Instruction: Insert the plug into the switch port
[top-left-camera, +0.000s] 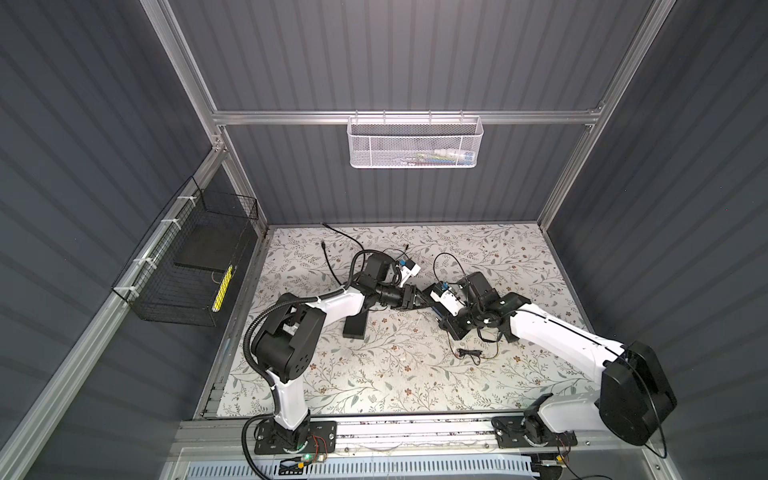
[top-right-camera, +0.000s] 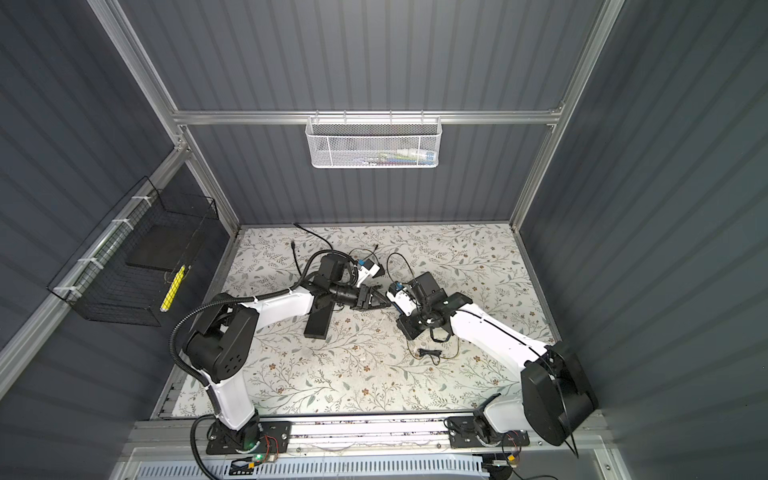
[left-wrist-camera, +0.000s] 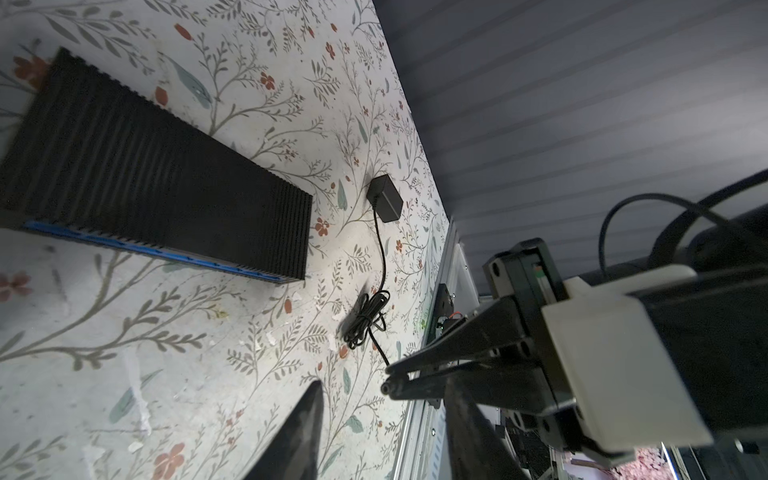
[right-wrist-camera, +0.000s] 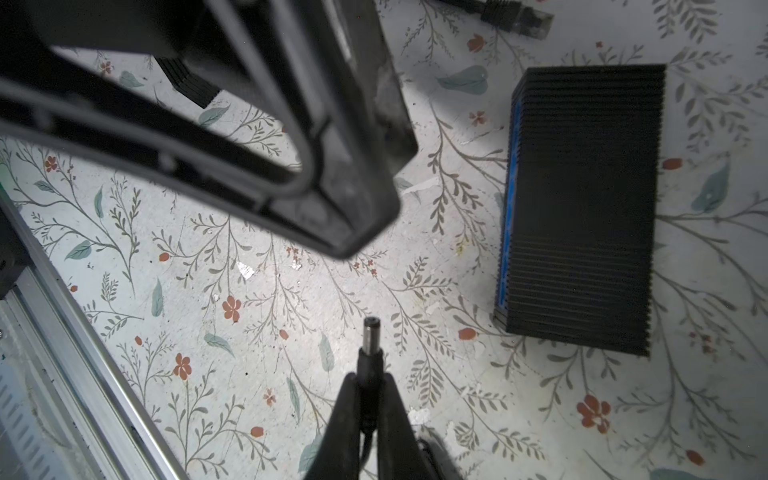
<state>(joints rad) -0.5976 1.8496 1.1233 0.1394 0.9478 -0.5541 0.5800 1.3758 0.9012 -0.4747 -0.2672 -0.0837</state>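
Note:
The switch (top-left-camera: 355, 326) (top-right-camera: 318, 326) is a black ribbed box with a blue port face (left-wrist-camera: 158, 251) (right-wrist-camera: 509, 208), lying on the floral table by the right gripper. My right gripper (right-wrist-camera: 370, 376) (left-wrist-camera: 395, 380) is shut on the black barrel plug (right-wrist-camera: 371, 345). The plug's metal tip (left-wrist-camera: 388, 388) sticks out past the fingertips. My left gripper (left-wrist-camera: 384, 386) (top-left-camera: 419, 301) is open. Its fingers (left-wrist-camera: 299, 432) stand short of the plug tip without touching it. One of them looms large in the right wrist view (right-wrist-camera: 332, 187). Plug and switch are well apart.
The plug's thin cable runs to a coiled bundle (left-wrist-camera: 365, 320) (top-left-camera: 469, 355) and a black power adapter (left-wrist-camera: 384, 203). Another connector (right-wrist-camera: 519, 18) and loose black cables (top-left-camera: 332, 257) lie toward the back. Wire baskets (top-left-camera: 413, 143) (top-left-camera: 187, 266) hang on the walls. A metal rail (right-wrist-camera: 83, 353) edges the front.

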